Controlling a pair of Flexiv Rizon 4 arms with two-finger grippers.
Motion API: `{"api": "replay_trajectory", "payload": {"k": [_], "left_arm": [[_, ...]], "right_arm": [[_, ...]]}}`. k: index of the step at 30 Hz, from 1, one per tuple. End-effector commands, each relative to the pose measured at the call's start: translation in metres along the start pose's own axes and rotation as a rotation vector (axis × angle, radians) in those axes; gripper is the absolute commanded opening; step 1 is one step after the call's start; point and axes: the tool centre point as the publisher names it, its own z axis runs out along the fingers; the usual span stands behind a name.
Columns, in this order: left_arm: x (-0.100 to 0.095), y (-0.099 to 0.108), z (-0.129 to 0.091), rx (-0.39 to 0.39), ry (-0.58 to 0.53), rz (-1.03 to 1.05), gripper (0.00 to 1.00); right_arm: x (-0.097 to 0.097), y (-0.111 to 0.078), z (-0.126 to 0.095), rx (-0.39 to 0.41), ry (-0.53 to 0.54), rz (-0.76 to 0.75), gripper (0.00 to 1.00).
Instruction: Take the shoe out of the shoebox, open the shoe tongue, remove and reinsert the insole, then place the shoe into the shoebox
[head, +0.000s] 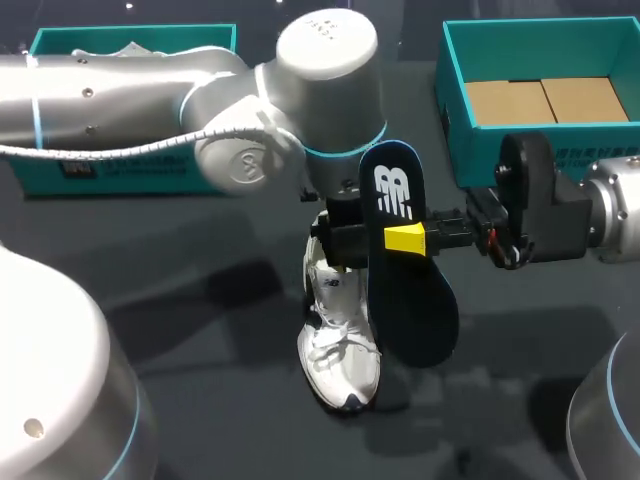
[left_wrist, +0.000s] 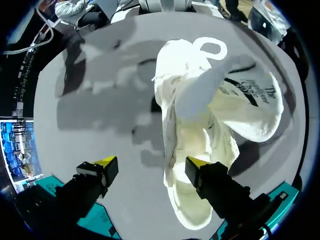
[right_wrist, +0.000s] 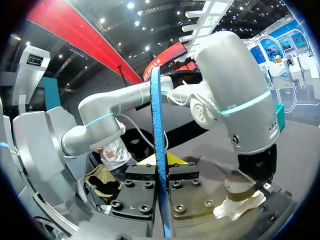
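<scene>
The dark grey tabletop (head: 200, 300) carries two open teal cardboard shoeboxes. One (head: 130, 40) is at the far left and the other (head: 500, 40) at the far right, the latter with brown card lying inside. The silver left arm (head: 150, 90) reaches to the middle and points down over the white lace-up sneaker (head: 340, 345), which stands on the table well apart from both boxes. The head view hides this arm's fingertips behind the insole in the right gripper. The left wrist view shows the left gripper (left_wrist: 151, 165) spread wide: one yellow-tipped finger (left_wrist: 197, 164) lies against the sneaker (left_wrist: 195, 115), the other (left_wrist: 106, 162) stands over bare table clear of it, so it grips nothing. The right arm (head: 590, 215) comes in level from the right. The right gripper (head: 405, 238) is closed on the dark navy foam insole (head: 405, 290), held off the table just beside the sneaker. From above the insole's broad face shows. The right wrist view shows the insole (right_wrist: 157, 115) edge-on as a thin blue strip, pinched from both sides by the right gripper (right_wrist: 162, 161).
</scene>
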Motion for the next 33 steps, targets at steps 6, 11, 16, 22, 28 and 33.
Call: {"api": "replay_trajectory", "payload": {"k": [6,11,16,22,28,33], "left_arm": [[0.027,-0.002,-0.077,-0.008,-0.362,-0.159,1.00],[0.027,-0.002,-0.077,-0.008,-0.362,-0.159,1.00],[0.026,0.006,-0.083,-0.061,-0.454,-0.176,1.00],[0.008,0.017,-0.101,-0.112,-0.633,-0.148,1.00],[-0.005,0.016,-0.122,-0.161,-0.767,-0.127,1.00],[-0.005,0.016,-0.122,-0.161,-0.767,-0.127,1.00]], "right_arm": [[0.001,-0.001,0.001,0.000,-0.004,0.001,0.00],[0.001,-0.001,0.001,0.000,-0.004,0.001,0.00],[0.001,-0.001,0.001,0.000,-0.004,0.001,0.00],[0.001,-0.001,0.001,0.000,-0.004,0.001,0.00],[0.001,-0.001,0.001,0.000,-0.004,0.001,0.00],[0.001,-0.001,0.001,0.000,-0.004,0.001,0.00]]}}
